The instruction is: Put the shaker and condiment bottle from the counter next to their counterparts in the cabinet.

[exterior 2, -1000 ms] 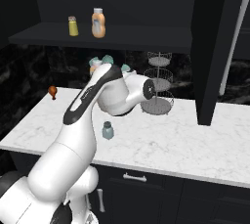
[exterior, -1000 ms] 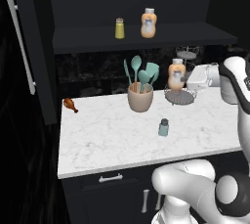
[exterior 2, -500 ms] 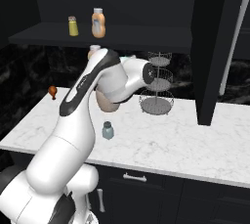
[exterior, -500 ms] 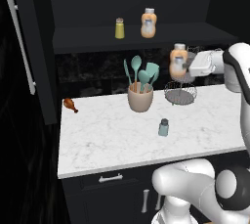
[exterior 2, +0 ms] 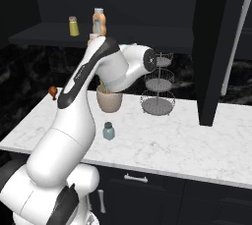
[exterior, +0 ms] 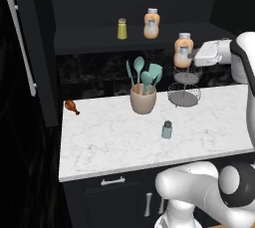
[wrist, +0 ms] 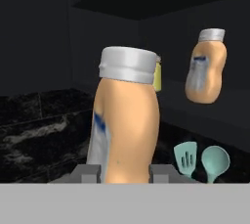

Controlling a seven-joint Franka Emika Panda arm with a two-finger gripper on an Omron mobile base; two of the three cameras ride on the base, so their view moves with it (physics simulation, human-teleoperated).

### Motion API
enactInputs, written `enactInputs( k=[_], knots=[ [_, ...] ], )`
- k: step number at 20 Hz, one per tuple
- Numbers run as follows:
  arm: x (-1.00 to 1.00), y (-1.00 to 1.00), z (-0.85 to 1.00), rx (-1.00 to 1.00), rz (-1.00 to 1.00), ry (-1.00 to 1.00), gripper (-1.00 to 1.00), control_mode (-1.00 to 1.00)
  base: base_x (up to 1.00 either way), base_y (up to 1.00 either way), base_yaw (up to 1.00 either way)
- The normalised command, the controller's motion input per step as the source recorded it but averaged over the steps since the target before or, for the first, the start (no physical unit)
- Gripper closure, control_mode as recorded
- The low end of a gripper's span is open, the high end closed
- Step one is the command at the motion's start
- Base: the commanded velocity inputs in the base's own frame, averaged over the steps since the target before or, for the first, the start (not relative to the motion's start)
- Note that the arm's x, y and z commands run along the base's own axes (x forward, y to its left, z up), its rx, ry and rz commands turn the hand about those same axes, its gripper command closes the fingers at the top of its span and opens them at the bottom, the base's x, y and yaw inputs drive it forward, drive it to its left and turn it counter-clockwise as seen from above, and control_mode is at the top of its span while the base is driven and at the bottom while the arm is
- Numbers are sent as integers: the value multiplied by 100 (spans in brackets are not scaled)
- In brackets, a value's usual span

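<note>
Two orange bottles show: one condiment bottle [exterior: 183, 50] is clamped upright in the gripper [exterior: 190, 56], held in the air above the bench [exterior: 109, 137], while its twin [exterior: 151, 23] stands on the cabinet [exterior: 89, 38] shelf. Blue-grey shaker [exterior: 167, 129] stands on the bench.

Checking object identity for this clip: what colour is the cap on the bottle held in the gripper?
Grey-white, on the orange condiment bottle in the gripper; the hand view shows it best.
</note>
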Motion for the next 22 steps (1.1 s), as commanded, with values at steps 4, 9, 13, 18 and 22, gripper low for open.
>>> enactInputs(
  k=[4,9,13,18,22],
  knots=[
    [17,0,30,0,-3,0,100,-100,0,0,0],
    [34,0,28,0,-4,0,100,-100,0,0,0],
    [33,0,34,0,-4,0,100,-100,0,0,0],
    [26,0,24,0,-3,0,100,-100,0,0,0],
    [27,-1,5,0,-2,-1,100,-100,0,0,0]
  ],
)
